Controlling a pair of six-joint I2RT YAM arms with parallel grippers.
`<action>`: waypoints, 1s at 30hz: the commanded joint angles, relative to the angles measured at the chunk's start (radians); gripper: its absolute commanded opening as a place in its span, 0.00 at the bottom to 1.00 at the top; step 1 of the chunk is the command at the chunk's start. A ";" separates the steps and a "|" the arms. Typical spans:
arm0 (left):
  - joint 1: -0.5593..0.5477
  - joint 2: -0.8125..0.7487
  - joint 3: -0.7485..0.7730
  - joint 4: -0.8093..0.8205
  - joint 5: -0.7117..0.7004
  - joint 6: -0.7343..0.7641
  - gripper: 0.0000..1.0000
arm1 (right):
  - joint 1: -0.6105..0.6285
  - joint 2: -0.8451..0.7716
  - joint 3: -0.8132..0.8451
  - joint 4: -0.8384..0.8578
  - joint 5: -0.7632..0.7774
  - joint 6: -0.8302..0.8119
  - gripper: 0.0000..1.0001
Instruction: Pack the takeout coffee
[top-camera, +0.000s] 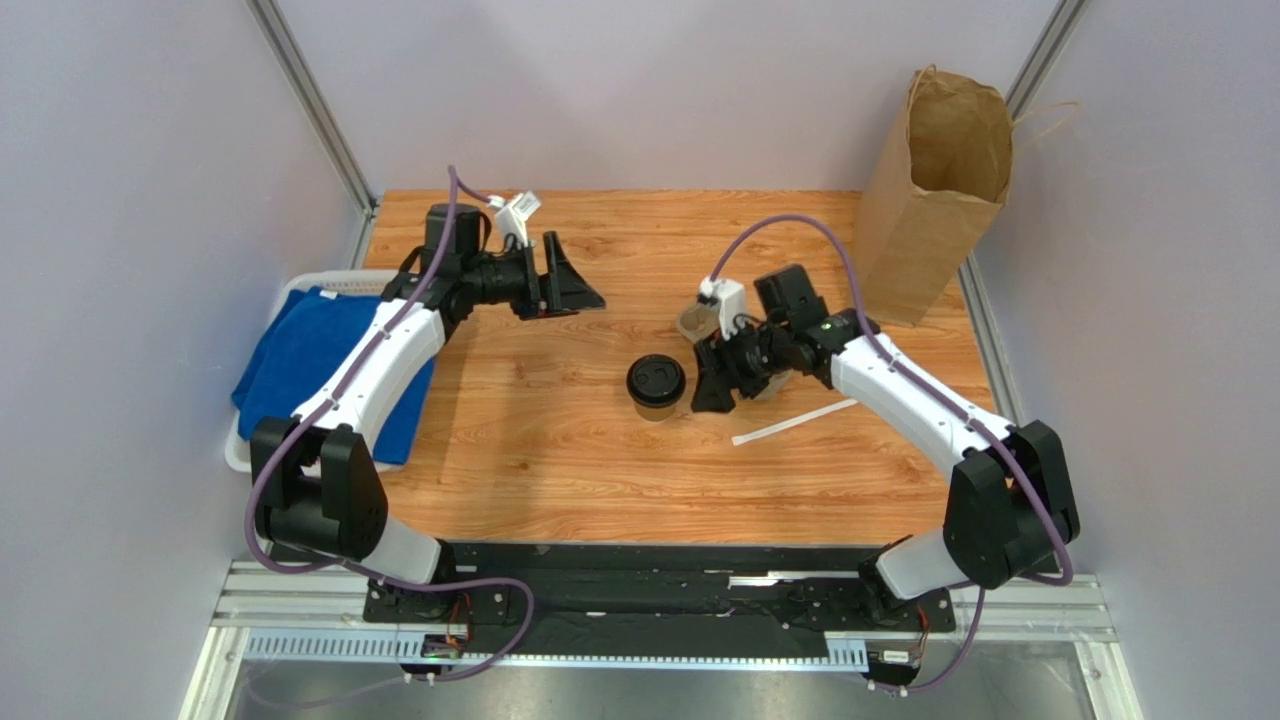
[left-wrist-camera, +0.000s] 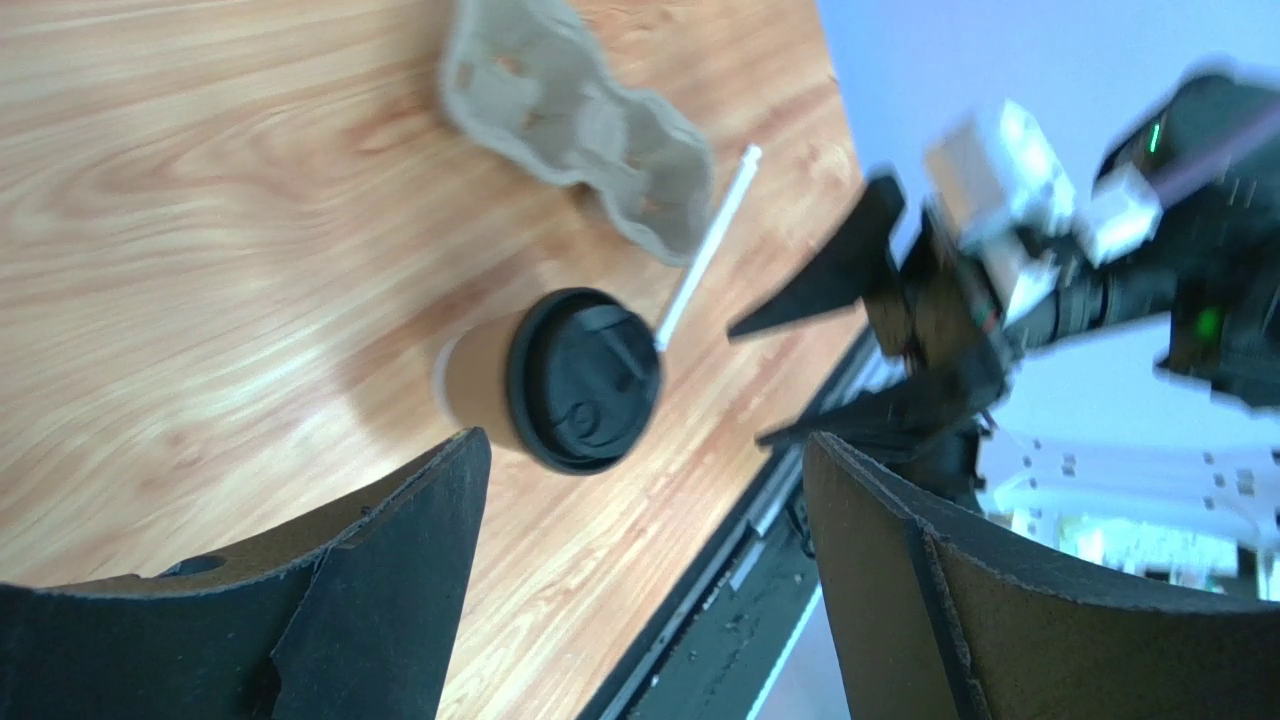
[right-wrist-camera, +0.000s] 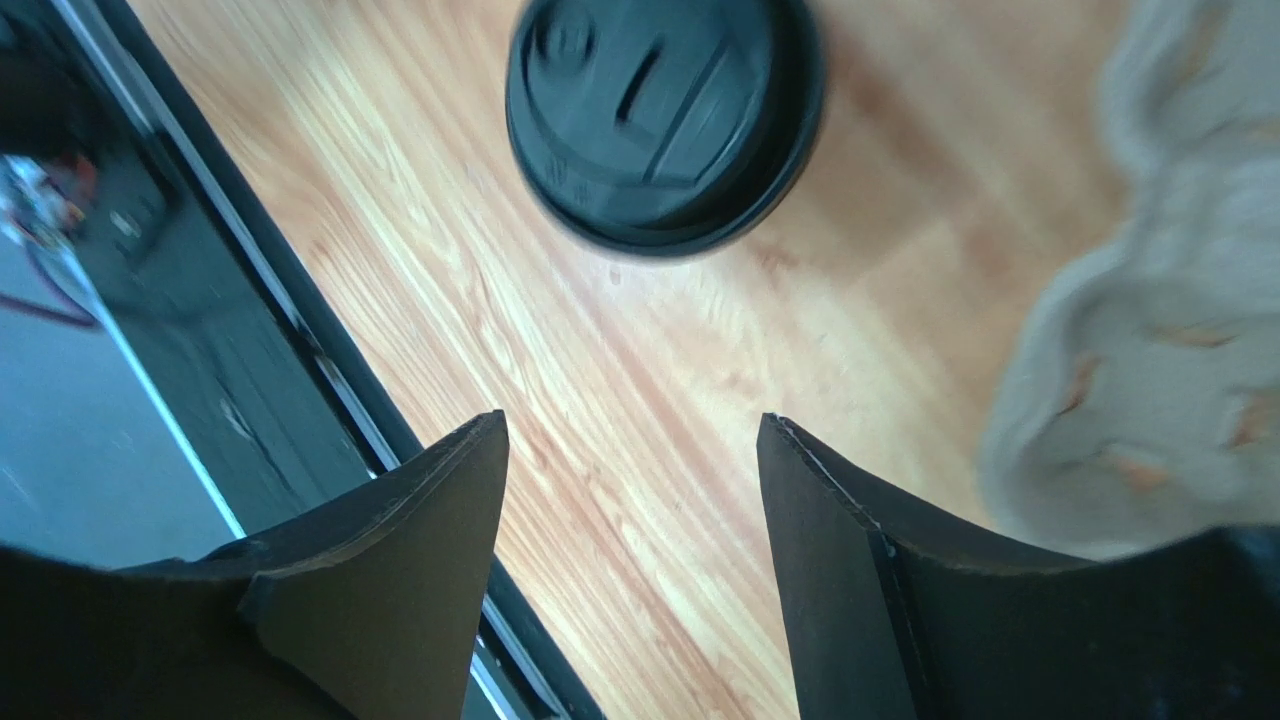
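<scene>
The takeout coffee (top-camera: 657, 386), a small kraft-brown cup with a black lid, stands upright near the table's middle. It also shows in the left wrist view (left-wrist-camera: 559, 381) and the right wrist view (right-wrist-camera: 664, 123). My right gripper (top-camera: 712, 383) is open and empty, just right of the cup, apart from it. My left gripper (top-camera: 579, 281) is open and empty, held above the table at the back left, well away from the cup. The tall brown paper bag (top-camera: 932, 192) stands open at the back right.
A grey-brown pulp cup tray (left-wrist-camera: 579, 123) lies behind my right gripper, also in the right wrist view (right-wrist-camera: 1142, 345). A white straw (top-camera: 793, 422) lies on the table to the cup's right. A white bin with blue cloth (top-camera: 308, 375) sits at the left edge.
</scene>
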 joint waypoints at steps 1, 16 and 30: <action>0.065 -0.035 -0.029 -0.061 -0.029 0.037 0.85 | 0.087 -0.023 -0.072 0.064 0.119 -0.054 0.67; 0.124 -0.077 -0.075 -0.055 -0.038 0.054 0.85 | 0.183 0.234 0.028 0.305 0.202 -0.021 0.66; 0.203 -0.052 -0.079 -0.065 -0.026 0.067 0.85 | 0.199 0.573 0.400 0.356 0.163 -0.011 0.66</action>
